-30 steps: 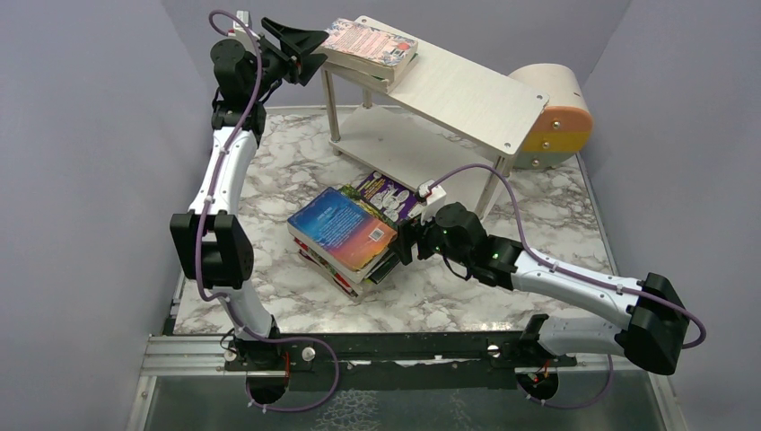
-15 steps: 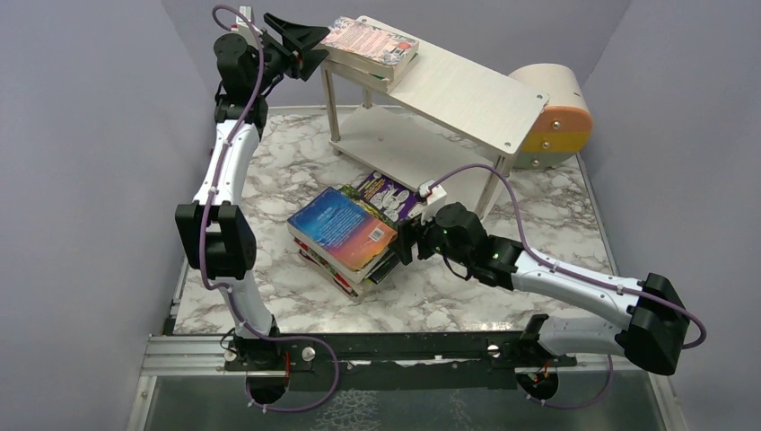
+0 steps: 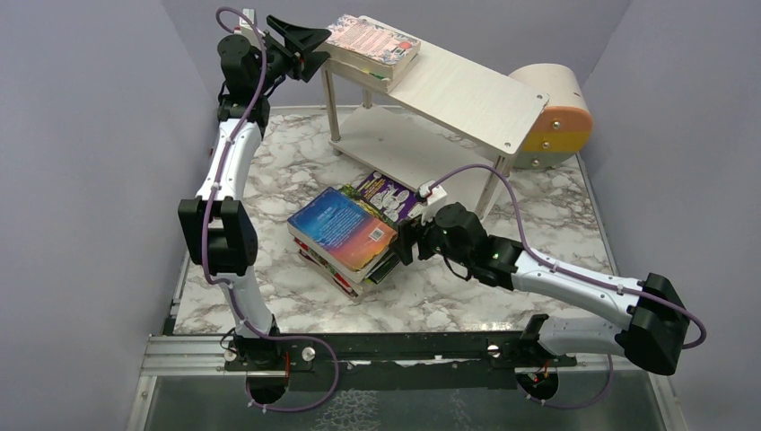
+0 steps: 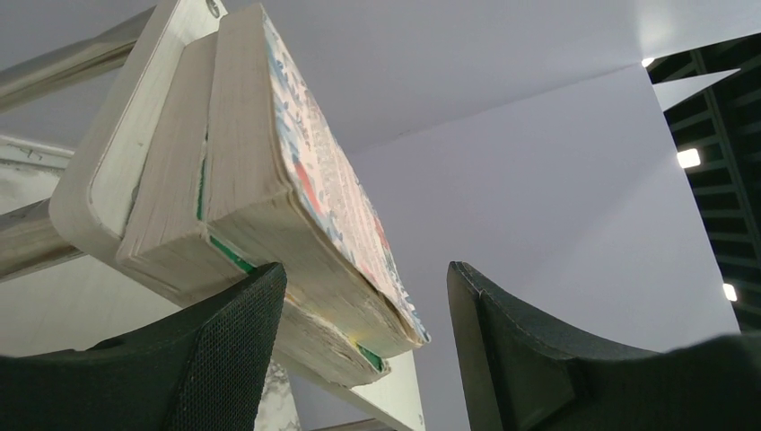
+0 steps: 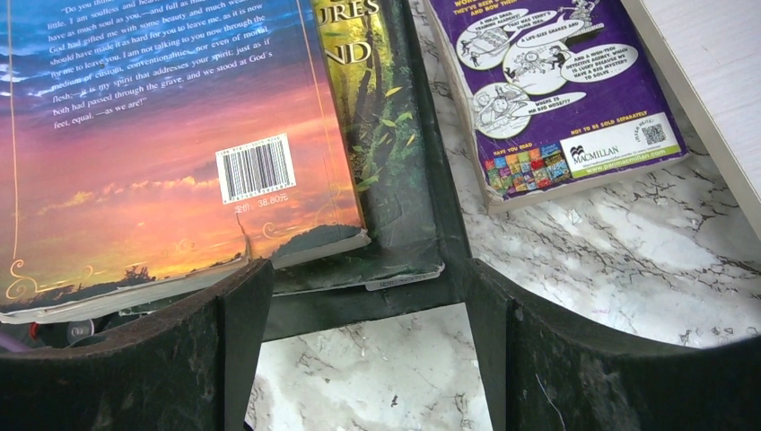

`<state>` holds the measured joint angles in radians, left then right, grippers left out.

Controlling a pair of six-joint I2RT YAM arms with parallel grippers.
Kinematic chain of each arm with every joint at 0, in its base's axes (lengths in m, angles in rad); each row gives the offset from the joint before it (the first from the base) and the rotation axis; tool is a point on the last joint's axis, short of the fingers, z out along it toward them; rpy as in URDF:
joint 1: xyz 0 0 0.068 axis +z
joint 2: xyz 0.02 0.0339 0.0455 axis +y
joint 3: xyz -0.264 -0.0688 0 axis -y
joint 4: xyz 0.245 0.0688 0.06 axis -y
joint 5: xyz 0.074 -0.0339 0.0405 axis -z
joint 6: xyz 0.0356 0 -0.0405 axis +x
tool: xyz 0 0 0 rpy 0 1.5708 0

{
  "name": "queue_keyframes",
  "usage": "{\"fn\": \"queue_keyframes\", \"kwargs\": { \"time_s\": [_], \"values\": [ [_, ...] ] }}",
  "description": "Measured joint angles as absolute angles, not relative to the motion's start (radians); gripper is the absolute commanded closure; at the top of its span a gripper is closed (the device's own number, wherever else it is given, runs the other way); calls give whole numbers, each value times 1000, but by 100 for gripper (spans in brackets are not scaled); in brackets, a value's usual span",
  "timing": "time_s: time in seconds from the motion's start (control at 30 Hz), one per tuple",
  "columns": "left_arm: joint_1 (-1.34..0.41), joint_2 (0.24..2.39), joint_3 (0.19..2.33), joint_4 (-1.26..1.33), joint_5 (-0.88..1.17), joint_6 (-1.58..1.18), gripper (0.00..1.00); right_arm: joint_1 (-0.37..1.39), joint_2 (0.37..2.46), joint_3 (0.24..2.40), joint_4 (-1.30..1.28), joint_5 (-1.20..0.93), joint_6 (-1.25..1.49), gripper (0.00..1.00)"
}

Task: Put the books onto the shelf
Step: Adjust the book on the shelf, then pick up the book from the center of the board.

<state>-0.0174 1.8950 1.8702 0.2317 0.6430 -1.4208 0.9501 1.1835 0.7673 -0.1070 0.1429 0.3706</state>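
Left end effector (image 3: pixel 316 47) released, moved slightly down and toward shelved books (image 3: pixel 370 43) on shelf (image 3: pixel 467 94) top, left end | right end effector (image 3: pixel 404 244) open, unmoved at stack (image 3: pixel 345 235) on counter (image 3: pixel 287 162) | placement looks done; stack likely next.

Bench (image 3: pixel 538 224) top smooth glossy marble-look, shelf (image 3: pixel 467 94) boards pale matt wood on thin metal legs, stacked books (image 3: pixel 345 229) glossy printed covers with scuffed corners, shelved books (image 4: pixel 242 180) rough yellowed paper edges, left end effector (image 4: pixel 365 268) and right end effector (image 5: pixel 363 278) matt black textured plastic
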Motion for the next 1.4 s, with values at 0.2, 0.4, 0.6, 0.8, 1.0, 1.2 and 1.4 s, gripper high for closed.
{"fn": "queue_keyframes", "kwargs": {
  "time_s": [0.2, 0.4, 0.6, 0.8, 1.0, 1.2, 1.4],
  "values": [
    [-1, 1812, 1735, 232, 635, -1386, 40, 950, 1155, 767, -135, 173, 373, 24],
    [38, 1572, 1541, 144, 586, -1250, 34, 950, 1100, 767, -159, 198, 373, 24],
    [35, 1385, 1308, 183, 596, -1173, 31, 950, 1102, 767, -162, 196, 369, 24],
    [33, 1372, 1153, 109, 600, -1071, 26, 950, 1131, 767, -162, 193, 369, 24],
    [33, 1312, 1070, 30, 606, -963, 26, 950, 1172, 767, -159, 185, 369, 24],
    [34, 1269, 1016, -16, 622, -880, 25, 950, 1205, 768, -157, 170, 367, 24],
    [85, 1221, 922, -77, 633, -828, 25, 950, 1239, 799, -159, 155, 357, 24]
  ]
}}
